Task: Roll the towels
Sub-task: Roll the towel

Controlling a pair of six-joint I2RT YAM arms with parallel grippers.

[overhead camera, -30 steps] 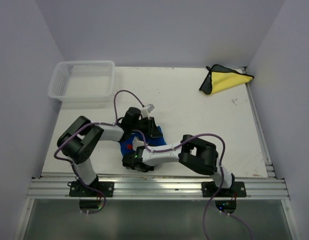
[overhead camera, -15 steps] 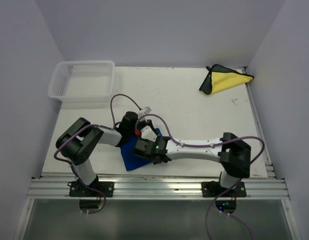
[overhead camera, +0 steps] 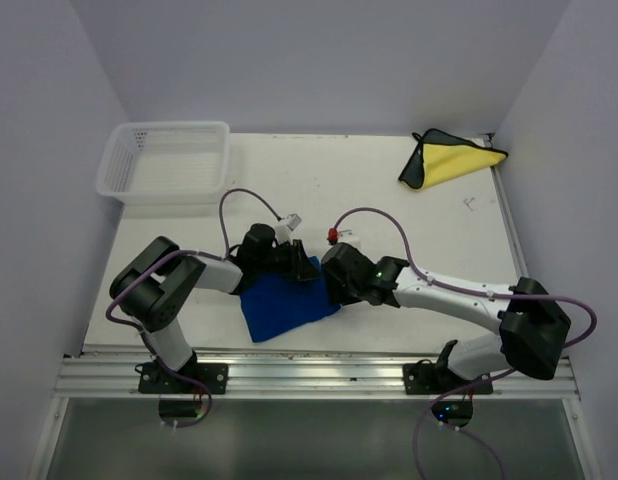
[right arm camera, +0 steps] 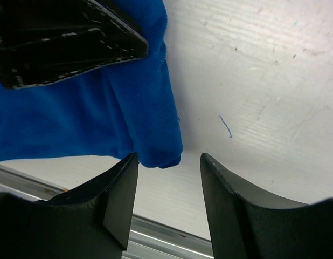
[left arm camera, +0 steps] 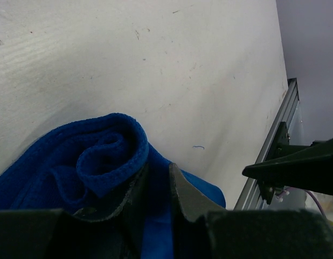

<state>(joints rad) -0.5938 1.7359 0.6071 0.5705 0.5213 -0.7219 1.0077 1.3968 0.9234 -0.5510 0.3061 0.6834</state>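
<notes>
The blue towel (overhead camera: 284,305) lies near the front of the table, partly rolled, its curled end (left arm camera: 104,154) showing in the left wrist view. My left gripper (overhead camera: 299,262) sits at the towel's far edge, shut on a fold of the blue cloth (left arm camera: 155,186). My right gripper (overhead camera: 334,285) stands open at the towel's right side, with the towel's corner (right arm camera: 155,154) just beyond its fingertips and nothing between them. The yellow towel (overhead camera: 451,160) with dark edging lies folded at the far right corner, away from both arms.
A white mesh basket (overhead camera: 164,160) stands at the far left corner. The metal rail (overhead camera: 309,375) runs along the table's near edge, close to the blue towel. Purple cables loop above both arms. Walls close in the table on the left, right and back.
My right gripper has let go of the blue towel and opened, and it has risen a little and turned, staying at the towel's right side. The left gripper has stayed shut on the towel.
</notes>
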